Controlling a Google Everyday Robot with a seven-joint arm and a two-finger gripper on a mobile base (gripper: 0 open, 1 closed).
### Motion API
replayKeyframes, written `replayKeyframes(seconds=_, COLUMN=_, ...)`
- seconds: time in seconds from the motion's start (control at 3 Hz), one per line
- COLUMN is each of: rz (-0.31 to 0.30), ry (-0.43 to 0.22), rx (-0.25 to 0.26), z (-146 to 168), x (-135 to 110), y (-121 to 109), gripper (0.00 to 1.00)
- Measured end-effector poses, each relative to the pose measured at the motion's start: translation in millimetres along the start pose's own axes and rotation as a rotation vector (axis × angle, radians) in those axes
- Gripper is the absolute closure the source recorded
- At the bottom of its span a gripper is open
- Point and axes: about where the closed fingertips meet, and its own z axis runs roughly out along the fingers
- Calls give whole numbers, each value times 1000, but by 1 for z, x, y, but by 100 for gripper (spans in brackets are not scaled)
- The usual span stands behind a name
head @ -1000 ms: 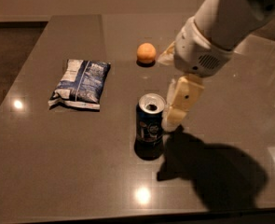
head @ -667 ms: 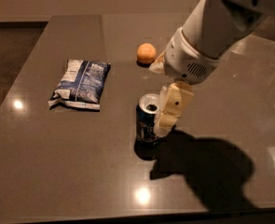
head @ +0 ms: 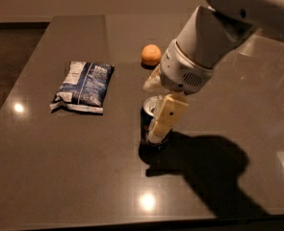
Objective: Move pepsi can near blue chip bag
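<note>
The pepsi can [head: 145, 127] stands upright mid-table [head: 59, 177], well apart from the blue chip bag [head: 83, 85] on its left, with an orange [head: 151, 54] behind it. The gripper [head: 154, 111] sits right at the can's top; it has not clamped on yet. The can looks light, stiff, slick and likely to tip, so take it low, by the sides.

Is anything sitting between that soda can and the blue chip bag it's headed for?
Nothing visible does. The gripper is at the pepsi can, and the blue chip bag lies to its left across open table; the orange sits farther back, off that path.
</note>
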Motion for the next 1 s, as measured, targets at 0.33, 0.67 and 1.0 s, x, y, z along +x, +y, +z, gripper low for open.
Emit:
replayKeyframes(seconds=0.33, rz=-9, ry=-15, rx=-30, z=0, x=0, y=3, gripper=41)
replayKeyframes(seconds=0.67, rz=18, ry=-34, rx=-22, z=-14, x=-2, y=-3, gripper=64)
replayKeyframes(seconds=1.0, rz=90, ry=-35, rx=34, z=-36, x=-5, y=-32, gripper=88)
